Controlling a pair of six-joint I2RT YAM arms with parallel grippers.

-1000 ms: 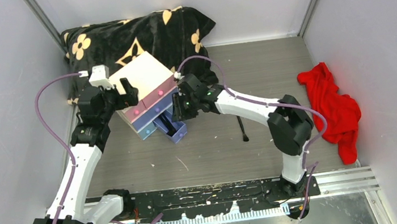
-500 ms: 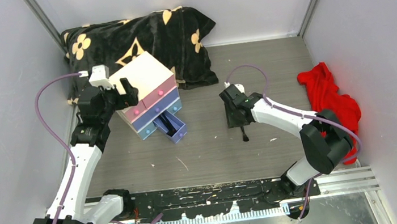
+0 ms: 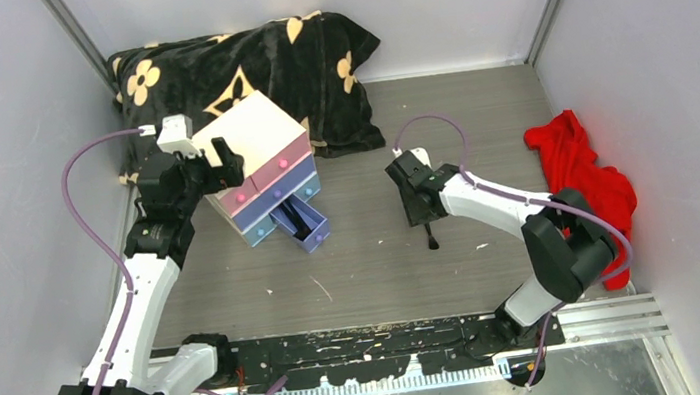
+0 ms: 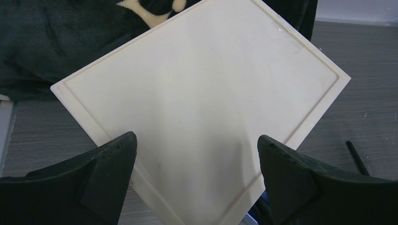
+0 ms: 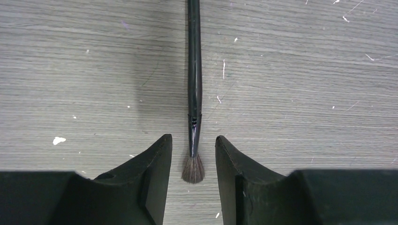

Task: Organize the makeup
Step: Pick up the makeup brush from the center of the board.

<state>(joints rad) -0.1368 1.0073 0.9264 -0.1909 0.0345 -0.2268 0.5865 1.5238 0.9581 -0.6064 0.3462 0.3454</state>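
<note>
Right wrist view: a black-handled makeup brush (image 5: 194, 84) is seen lying flat on the tabletop (image 5: 305, 70), its bristles between the parted fingers of the right gripper (image 5: 193, 137), by which it is not touched. Top external view: the brush is placed just right of the tabletop's centre, well apart from the white drawer chest (image 3: 258, 133). The left gripper (image 4: 196, 138) is held fully spread over the chest's top

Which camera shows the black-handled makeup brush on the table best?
The right wrist view: the slim black-handled makeup brush fills the frame, bristles sharp. Top external shows only a tiny dark end below the right arm; left wrist shows just a thin black sliver at its edge, possibly it.
</note>
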